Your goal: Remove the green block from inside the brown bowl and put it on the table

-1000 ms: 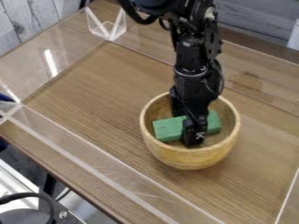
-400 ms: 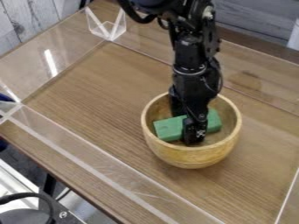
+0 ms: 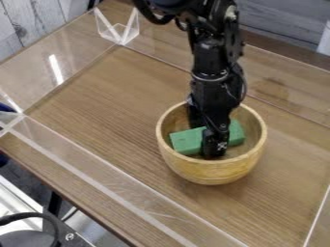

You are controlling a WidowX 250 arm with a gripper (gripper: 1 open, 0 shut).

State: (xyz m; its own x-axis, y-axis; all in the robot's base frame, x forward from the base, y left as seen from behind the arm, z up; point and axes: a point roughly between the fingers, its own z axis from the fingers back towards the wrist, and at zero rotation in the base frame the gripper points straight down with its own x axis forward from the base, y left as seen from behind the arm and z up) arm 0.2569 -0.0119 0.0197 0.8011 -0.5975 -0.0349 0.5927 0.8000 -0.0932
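The green block [image 3: 190,142] lies inside the light-brown wooden bowl [image 3: 213,170], which stands on the wood-grain table [image 3: 103,106] right of centre. My black gripper [image 3: 214,143] points straight down into the bowl, its open fingers straddling the block near its middle. One dark finger [image 3: 206,141] stands in front of the block and hides part of it. I cannot tell whether the fingers touch the block. The block rests low in the bowl, not lifted.
Low clear acrylic walls [image 3: 77,159] run along the table's near-left and far edges. A small clear stand [image 3: 123,29] sits at the far left corner. Cables [image 3: 33,230] hang off the near-left edge, outside the wall.
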